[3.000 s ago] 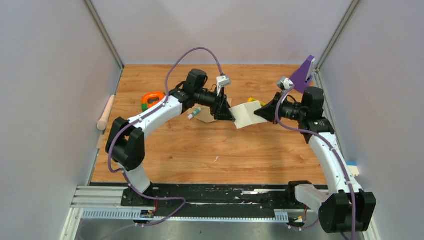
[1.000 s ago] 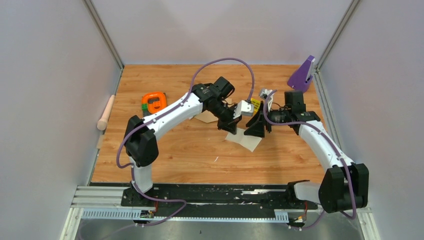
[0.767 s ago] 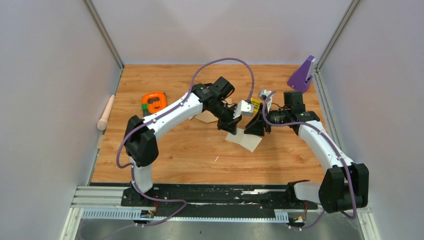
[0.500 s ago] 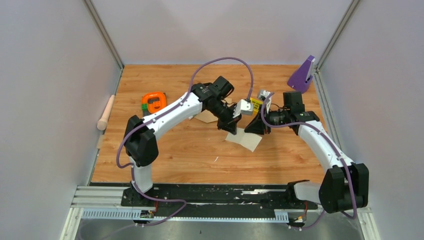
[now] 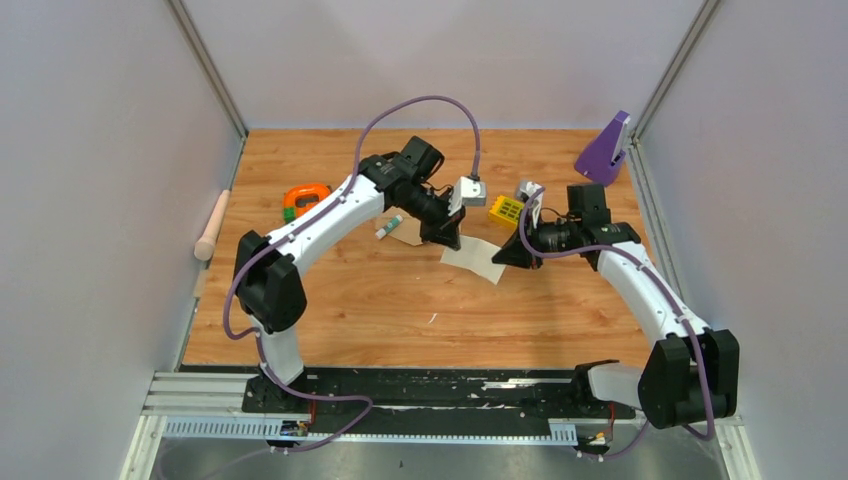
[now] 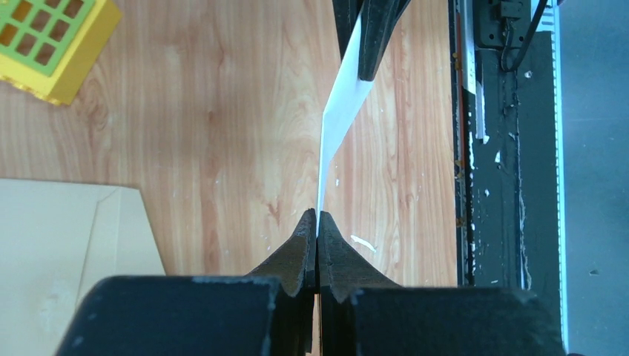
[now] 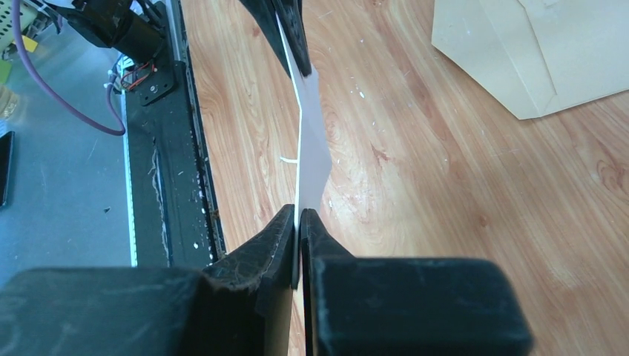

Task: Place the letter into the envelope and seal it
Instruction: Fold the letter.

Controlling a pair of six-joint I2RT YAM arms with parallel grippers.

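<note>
Top external: letter (image 5: pixel 473 258) is held betw. both grippers over the table (image 5: pixel 380 300), near its middle. L gripper (image 5: pixel 447 240) is clamped on one edge and R gripper (image 5: pixel 500 258) on the opposite edge. In both wrist views the jaws are pressed tight on the thin sheet, seen edge-on w/ a slight bend. The envelope (image 5: pixel 408 233) is laid flat on the wood just beside the L gripper, partly hidden by it. A yellow block (image 5: pixel 506 209) is seen near the R wrist.
</note>
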